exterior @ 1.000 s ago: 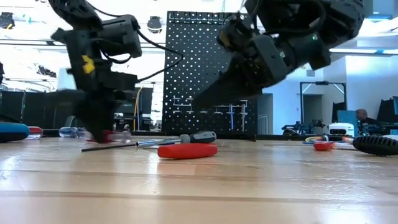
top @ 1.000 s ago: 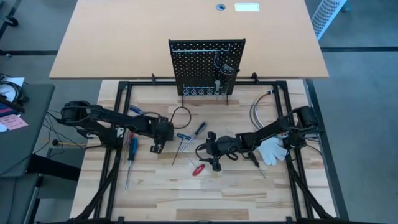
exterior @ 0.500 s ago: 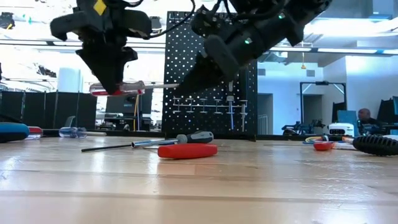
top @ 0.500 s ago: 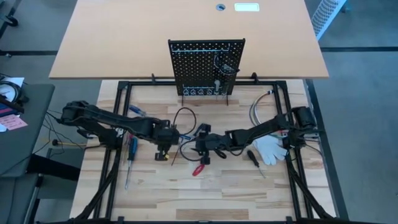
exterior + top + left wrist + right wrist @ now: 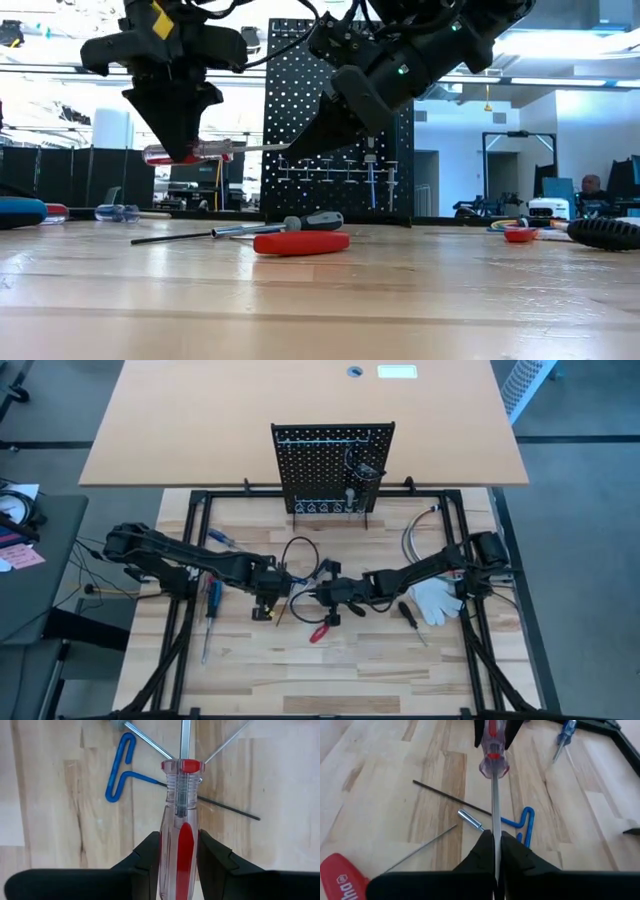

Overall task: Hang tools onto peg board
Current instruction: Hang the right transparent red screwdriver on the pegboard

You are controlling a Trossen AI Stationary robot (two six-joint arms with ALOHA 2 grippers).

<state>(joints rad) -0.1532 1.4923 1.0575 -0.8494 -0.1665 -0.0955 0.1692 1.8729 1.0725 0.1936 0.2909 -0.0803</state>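
Note:
A screwdriver (image 5: 190,152) with a clear and red handle hangs level above the table, handle toward the table's left, between my two grippers. My left gripper (image 5: 179,851) is shut on its handle, and my right gripper (image 5: 496,845) is shut on its metal shaft; in the high view the left gripper (image 5: 265,590) and the right gripper (image 5: 320,596) nearly meet at mid-table. The black peg board (image 5: 333,465) stands upright at the table's far edge with a few tools (image 5: 350,495) hanging on it. My left gripper pinches the handle's two sides (image 5: 179,827) between its two fingers (image 5: 150,855). The fingers come from above, pointing down, and lie across the handle. The screwdriver is lifted clear of the table and level. My right gripper pinches the shaft (image 5: 495,822) toward its tip end between its two fingers (image 5: 512,852). It comes slanting down from the table's right, nearly along the shaft. The shaft runs level from the fingers to the handle (image 5: 492,745).
On the table below lie a red-handled tool (image 5: 300,243), a black-handled screwdriver (image 5: 312,220), a blue hex key (image 5: 120,770) and thin rods. A blue-handled screwdriver (image 5: 212,600) lies at the left. A white glove (image 5: 437,600) and a grey cable (image 5: 415,535) lie at the right.
My left gripper has lifted the screwdriver off the table and carried it a little toward the right. My right gripper has moved toward the table's left and far side, up to the screwdriver, and has taken hold of its shaft.

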